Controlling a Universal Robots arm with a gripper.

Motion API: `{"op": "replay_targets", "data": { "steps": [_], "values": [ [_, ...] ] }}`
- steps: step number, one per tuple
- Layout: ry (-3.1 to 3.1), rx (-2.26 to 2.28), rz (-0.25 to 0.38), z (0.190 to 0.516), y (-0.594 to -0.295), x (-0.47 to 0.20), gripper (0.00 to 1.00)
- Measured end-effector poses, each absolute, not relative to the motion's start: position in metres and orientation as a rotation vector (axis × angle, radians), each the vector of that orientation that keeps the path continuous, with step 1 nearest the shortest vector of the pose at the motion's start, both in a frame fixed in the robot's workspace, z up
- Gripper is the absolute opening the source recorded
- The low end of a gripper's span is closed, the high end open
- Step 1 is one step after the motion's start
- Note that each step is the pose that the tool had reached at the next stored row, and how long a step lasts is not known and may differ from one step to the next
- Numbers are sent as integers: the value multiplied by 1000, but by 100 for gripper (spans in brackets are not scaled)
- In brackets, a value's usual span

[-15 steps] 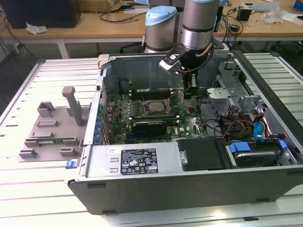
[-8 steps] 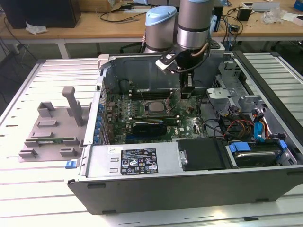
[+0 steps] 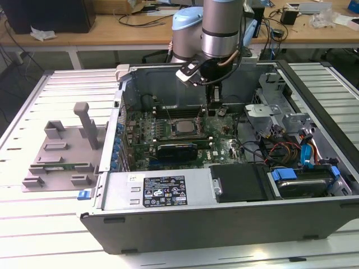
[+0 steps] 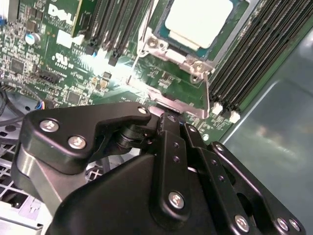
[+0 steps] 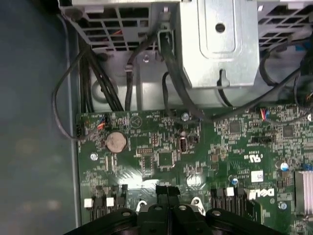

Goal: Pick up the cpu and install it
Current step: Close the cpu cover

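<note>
The cpu (image 3: 182, 126), a small square chip with a pale silvery top, lies flat in its socket in the middle of the motherboard (image 3: 221, 147) inside the open computer case. In the second wrist view the cpu (image 4: 198, 19) sits within the metal socket frame (image 4: 171, 54). My gripper (image 3: 215, 106) hangs a little above the board, just beyond the socket toward the drive cage and apart from the chip. In both wrist views the black fingers (image 4: 168, 120) (image 5: 165, 188) stand together, with nothing seen between them.
A long black card (image 3: 176, 150) lies in front of the socket. Memory slots (image 4: 244, 63) flank the socket. The drive cage (image 3: 280, 120) and loose cables (image 3: 283, 150) fill the case's right side. A grey plastic tray (image 3: 61, 151) with upright posts sits outside the case, at the exterior view's left.
</note>
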State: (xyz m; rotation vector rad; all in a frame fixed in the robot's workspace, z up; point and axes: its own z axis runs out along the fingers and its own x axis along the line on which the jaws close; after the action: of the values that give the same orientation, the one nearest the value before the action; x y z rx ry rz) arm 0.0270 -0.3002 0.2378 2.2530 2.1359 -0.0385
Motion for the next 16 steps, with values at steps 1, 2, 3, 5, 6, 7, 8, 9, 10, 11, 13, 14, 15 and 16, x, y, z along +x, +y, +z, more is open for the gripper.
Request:
{"op": "replay_targets", "data": {
  "steps": [1,2,3,5,6,7,8,9,10,11,13,14,15,16],
  "values": [
    [2135,2253,-38,238,-300,25,11],
    [2135,2253,-38,238,-300,22,11],
    [2135,2253,-38,238,-299,20,11],
    [2135,2253,-37,238,-299,18,11],
    [2135,2253,-37,238,-299,15,11],
    [2135,2252,-37,238,-298,12,11],
    [2135,2252,-37,238,-298,10,11],
    [2135,2252,-37,238,-298,9,11],
    [2135,2253,-37,238,-298,8,11],
    [2135,2252,-37,238,-298,7,11],
    [2135,2252,-37,238,-298,6,11],
    [2135,2252,-37,238,-298,6,11],
    [2135,2252,-37,238,-298,6,11],
    [2135,2252,-37,238,-298,6,11]
  ]
}}
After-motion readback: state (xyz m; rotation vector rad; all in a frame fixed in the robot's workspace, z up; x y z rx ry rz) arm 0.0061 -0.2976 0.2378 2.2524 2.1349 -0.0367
